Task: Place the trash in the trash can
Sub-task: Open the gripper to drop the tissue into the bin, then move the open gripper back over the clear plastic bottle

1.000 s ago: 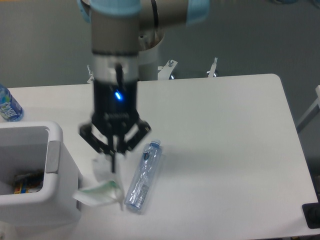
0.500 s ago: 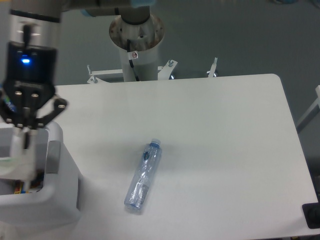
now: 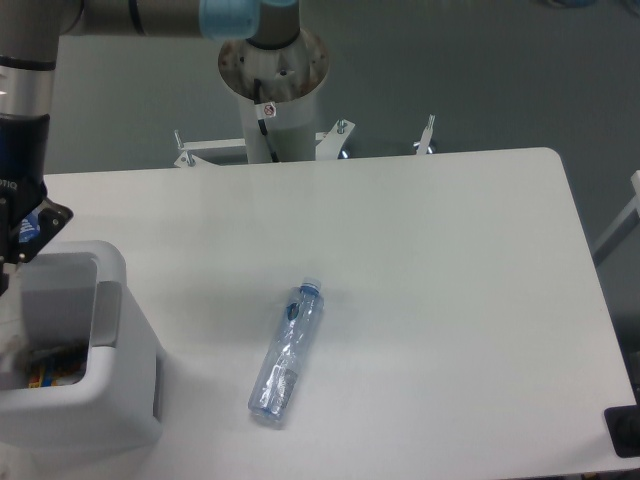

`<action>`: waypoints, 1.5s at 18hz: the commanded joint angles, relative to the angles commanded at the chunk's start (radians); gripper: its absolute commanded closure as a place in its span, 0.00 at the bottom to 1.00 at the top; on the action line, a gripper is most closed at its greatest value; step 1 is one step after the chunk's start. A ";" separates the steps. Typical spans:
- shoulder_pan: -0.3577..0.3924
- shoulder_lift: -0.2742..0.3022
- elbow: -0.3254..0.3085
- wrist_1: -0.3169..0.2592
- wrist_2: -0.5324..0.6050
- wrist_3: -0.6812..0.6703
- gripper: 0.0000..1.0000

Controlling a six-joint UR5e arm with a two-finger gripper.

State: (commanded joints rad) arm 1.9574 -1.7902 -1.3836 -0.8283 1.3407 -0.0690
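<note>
Item: my gripper (image 3: 12,250) over trash can (image 3: 105,345), far left, mostly out of frame; jaws' state indeterminable. Crushed bottle (image 3: 286,352) lay mid-surface, blue cap far. Advice: grasp across mid-body, lift level.

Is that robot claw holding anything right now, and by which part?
It cannot be told: the gripper is cut off by the picture's left edge above the trash can, its fingertips out of sight.

White table (image 3: 440,300); blue-label water bottle (image 3: 27,229) at far-left edge, mostly hidden; grey floor (image 3: 480,70) behind.
</note>
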 joint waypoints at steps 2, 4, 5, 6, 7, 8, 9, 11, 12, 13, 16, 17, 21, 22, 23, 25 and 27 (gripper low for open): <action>0.002 0.000 0.002 0.000 0.002 0.002 0.06; 0.005 0.003 0.003 -0.002 0.002 0.003 0.01; 0.015 0.005 0.002 -0.003 0.002 0.003 0.01; 0.037 0.006 0.000 -0.005 0.002 0.002 0.01; 0.064 0.008 -0.006 -0.006 0.002 0.002 0.01; 0.090 0.009 -0.015 -0.006 0.002 0.002 0.01; 0.116 0.012 -0.026 -0.005 0.005 0.003 0.01; 0.187 0.015 -0.044 -0.005 0.058 0.003 0.01; 0.227 0.015 -0.051 -0.005 0.078 0.003 0.01; 0.267 0.015 -0.057 -0.003 0.078 0.003 0.01; 0.374 0.008 -0.060 0.003 0.075 0.058 0.01; 0.396 0.002 -0.054 0.002 0.075 0.072 0.01; 0.474 -0.023 -0.080 -0.003 0.077 0.190 0.01; 0.485 -0.035 -0.093 -0.006 0.077 0.242 0.01; 0.497 -0.038 -0.113 -0.006 0.077 0.292 0.01; 0.528 -0.040 -0.147 -0.009 0.078 0.394 0.01; 0.544 -0.041 -0.155 -0.008 0.083 0.442 0.00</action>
State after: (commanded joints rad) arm 2.5018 -1.8316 -1.5386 -0.8360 1.4235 0.3726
